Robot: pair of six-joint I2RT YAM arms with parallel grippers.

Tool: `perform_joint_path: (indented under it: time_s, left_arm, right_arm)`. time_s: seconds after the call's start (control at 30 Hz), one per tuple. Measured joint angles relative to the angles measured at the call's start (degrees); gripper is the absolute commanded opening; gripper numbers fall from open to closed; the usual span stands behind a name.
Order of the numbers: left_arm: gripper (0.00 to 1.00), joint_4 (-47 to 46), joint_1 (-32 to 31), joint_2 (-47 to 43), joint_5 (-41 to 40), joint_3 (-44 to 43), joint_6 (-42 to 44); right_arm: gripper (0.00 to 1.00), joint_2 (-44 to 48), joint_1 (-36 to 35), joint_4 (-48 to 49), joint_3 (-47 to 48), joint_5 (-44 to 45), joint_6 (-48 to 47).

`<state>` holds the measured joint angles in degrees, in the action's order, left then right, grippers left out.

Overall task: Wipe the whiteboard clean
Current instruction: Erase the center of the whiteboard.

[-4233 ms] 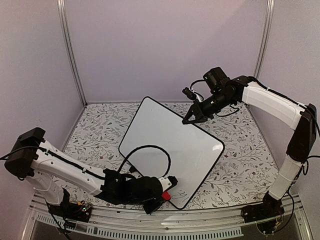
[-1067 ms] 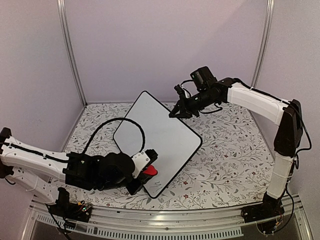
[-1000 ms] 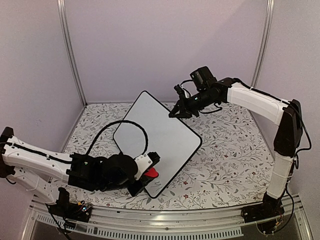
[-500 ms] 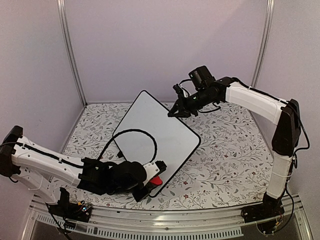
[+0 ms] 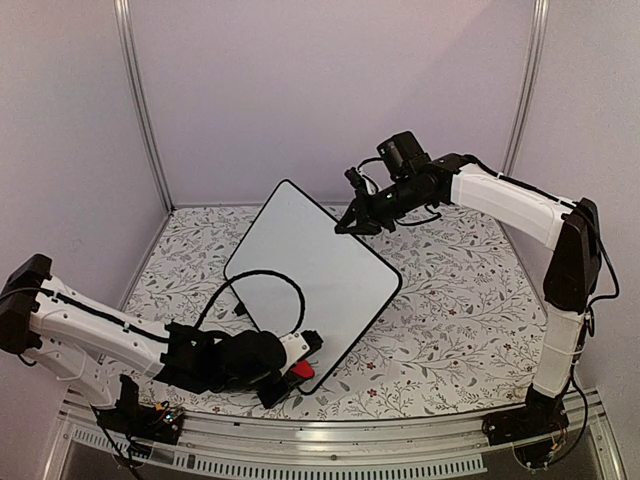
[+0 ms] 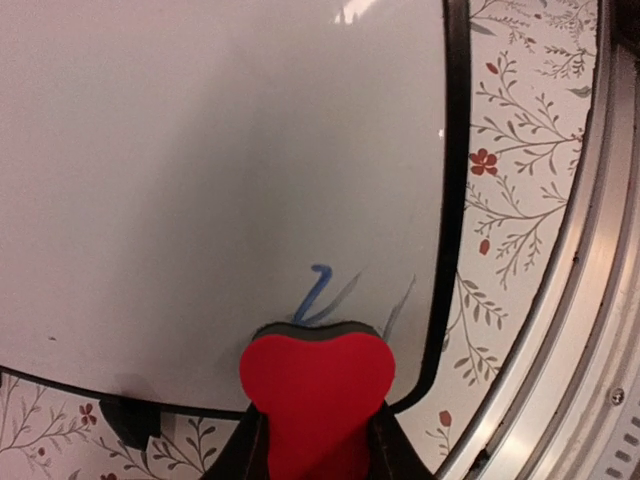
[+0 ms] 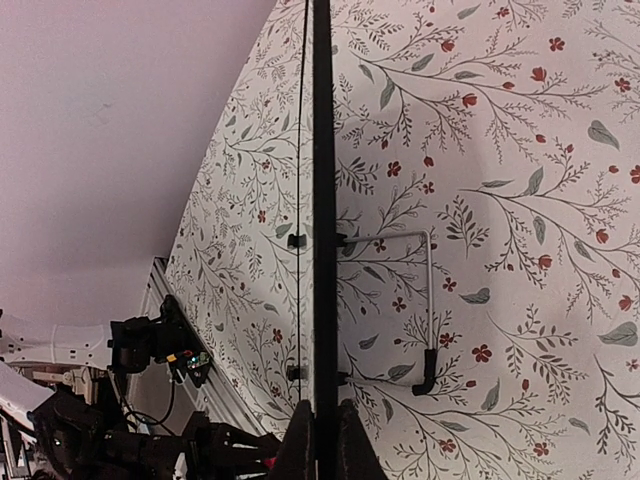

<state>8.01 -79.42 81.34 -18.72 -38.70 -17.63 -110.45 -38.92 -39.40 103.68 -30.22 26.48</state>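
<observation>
A floral-printed tabletop [image 5: 470, 300] sits under plain lilac walls [image 5: 330, 90]. The whiteboard [image 5: 310, 265] stands tilted between both pincers. The right pincer [image 5: 343, 229] pinches its far rim. The left pincer [image 5: 298, 369], clamped on a red eraser [image 6: 317, 375], presses it to the near corner, with blue marks [image 6: 320, 290] just ahead.

Since the earliest view the whiteboard [image 5: 310, 260] sits further left on the worktop [image 5: 470, 300] and is turned, with its right corner drawn in toward the middle. The right end effector [image 5: 345, 228], clamped on the board's far edge, is further left and a little higher than it was then. The left end effector [image 5: 297, 372] with the red eraser [image 5: 301, 370] is closer to the board's near corner than a second ago. The left arm's elbow is further out to the left than in the earliest view, and its black cable [image 5: 270, 285] loops much the same.
</observation>
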Motion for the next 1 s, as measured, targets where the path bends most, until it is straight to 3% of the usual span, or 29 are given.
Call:
perform_joint_path:
  time_s: [0.5, 0.73, 1.0]
  left_arm:
    - [0.00, 0.9, 0.7, -2.8, 0.6, 3.2, -3.9]
    - [0.00, 0.3, 2.1, -7.2, -0.4, -1.0, -2.3]
    - [0.00, -3.1, 5.1, -0.5, 2.0, -4.5, -0.4]
  right_arm:
    - [0.00, -0.1, -0.1, -0.2, 0.2, -0.1, -0.1]
    - [0.00, -0.3, -0.1, -0.3, 0.3, -0.1, -0.1]
    - [0.00, -0.5, -0.1, -0.5, 0.8, -0.3, -0.1]
